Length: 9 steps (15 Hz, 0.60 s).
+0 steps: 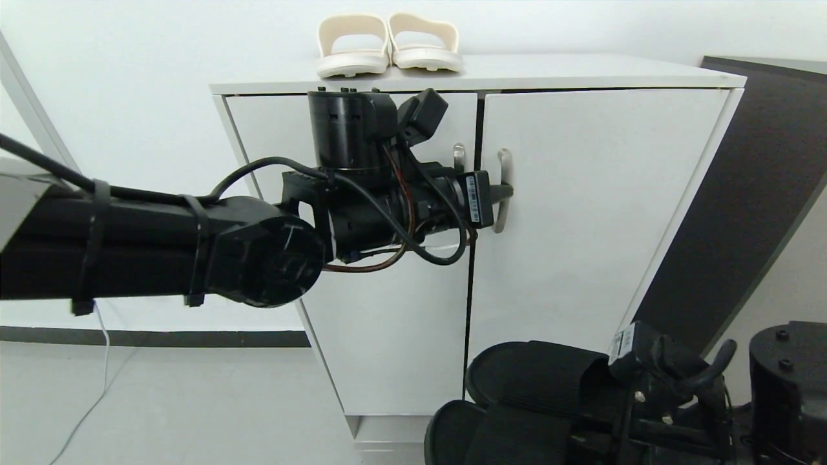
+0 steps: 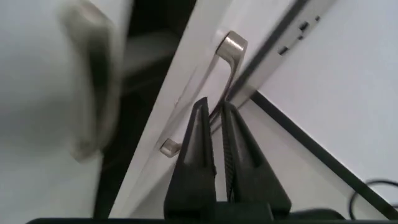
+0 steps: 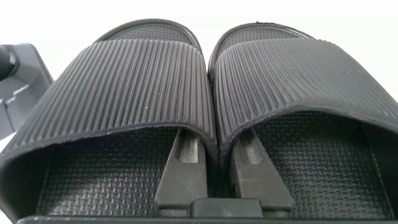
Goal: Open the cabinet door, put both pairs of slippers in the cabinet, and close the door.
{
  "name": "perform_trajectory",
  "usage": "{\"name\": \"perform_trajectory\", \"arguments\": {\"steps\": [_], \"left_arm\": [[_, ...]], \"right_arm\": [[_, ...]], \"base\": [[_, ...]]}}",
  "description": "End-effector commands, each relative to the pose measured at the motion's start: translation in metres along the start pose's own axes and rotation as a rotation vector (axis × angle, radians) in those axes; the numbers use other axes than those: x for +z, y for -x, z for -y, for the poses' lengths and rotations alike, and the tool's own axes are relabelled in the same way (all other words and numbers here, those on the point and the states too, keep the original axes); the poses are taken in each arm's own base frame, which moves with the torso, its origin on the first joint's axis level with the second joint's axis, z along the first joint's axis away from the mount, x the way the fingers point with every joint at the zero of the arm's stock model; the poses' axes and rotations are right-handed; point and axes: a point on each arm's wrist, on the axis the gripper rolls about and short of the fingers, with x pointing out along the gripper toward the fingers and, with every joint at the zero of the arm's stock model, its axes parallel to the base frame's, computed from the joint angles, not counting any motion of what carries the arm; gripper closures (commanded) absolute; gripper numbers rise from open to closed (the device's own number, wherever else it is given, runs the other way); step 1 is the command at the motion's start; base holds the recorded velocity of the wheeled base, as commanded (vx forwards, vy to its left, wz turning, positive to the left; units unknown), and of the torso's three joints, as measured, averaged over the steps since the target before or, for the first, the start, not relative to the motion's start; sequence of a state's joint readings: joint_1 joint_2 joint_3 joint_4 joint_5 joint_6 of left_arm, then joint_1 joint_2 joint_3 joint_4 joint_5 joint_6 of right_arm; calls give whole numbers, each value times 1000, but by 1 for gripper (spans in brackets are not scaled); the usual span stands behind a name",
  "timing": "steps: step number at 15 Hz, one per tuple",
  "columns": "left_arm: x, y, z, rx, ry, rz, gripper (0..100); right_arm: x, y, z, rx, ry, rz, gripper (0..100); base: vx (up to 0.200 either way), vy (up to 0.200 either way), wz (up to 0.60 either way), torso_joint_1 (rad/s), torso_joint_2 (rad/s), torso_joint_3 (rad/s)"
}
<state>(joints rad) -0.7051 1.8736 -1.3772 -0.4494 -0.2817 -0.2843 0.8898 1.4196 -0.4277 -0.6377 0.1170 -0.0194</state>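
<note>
1. Left gripper (image 2: 214,121) at the handle (image 1: 502,169) of the right door (image 1: 581,226) of the cabinet (image 1: 581,72), fingers nearly together and clamped on the bar: likely a grip for pulling the door open.
2. Door seemingly shut or barely ajar; opening step judged not yet done.
3. Right gripper (image 3: 214,158) low before the right door's bottom edge, fingers under the straps and clamped on the touching inner walls of the black slippers (image 1: 536,378): both carried as one, ready to go in.
4. White slippers (image 1: 389,44) side by side on the cabinet top, toward its left end: presumably awaiting a second trip.
5. Possible risk: swinging door striking the held pair.
</note>
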Motion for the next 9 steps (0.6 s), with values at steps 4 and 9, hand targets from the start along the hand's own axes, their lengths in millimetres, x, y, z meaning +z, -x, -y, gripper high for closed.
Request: {"name": "perform_trajectory", "arguments": {"steps": [4,9], "left_arm": [[0,41,39,-53,-4,-8,100],[-2,68,40,-28,-1,-13,100]], "right_arm": [[0,15,-5,72,16,33,100],[-6,14,-6,83,16,9,100]], "base": [[0,0,0,0,0,0],[0,0,0,0,0,0]]}}
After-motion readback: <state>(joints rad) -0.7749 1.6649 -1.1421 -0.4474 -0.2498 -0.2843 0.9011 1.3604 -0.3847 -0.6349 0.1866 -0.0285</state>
